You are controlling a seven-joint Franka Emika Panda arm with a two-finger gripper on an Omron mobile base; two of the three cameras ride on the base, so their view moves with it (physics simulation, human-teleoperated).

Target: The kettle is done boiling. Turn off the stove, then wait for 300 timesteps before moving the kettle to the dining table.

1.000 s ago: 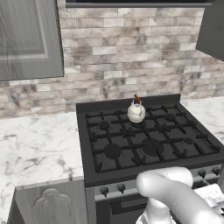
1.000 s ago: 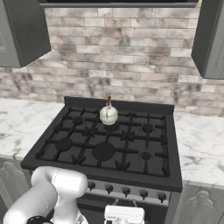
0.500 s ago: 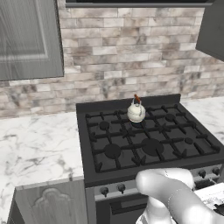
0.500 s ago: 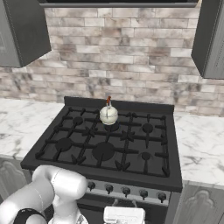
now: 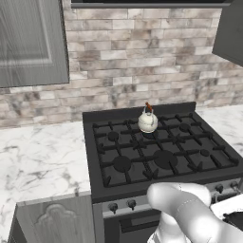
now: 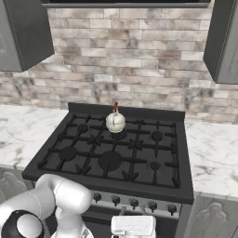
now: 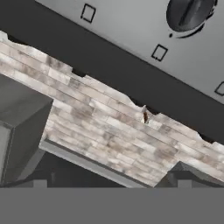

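Facing the stove [image 5: 161, 156], we see the kettle [image 5: 147, 121] on a rear burner. Our gripper's [image 7: 111, 183] jaws stand wide apart, holding nothing.

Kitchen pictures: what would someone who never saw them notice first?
Probably the small cream-white kettle with its red-tipped handle, sitting alone on a back burner of the big black stove, in front of the brick wall. Next comes the robot's white arm, bent low before the stove's steel front. Up close, the hand view shows a dark knob on that steel panel.
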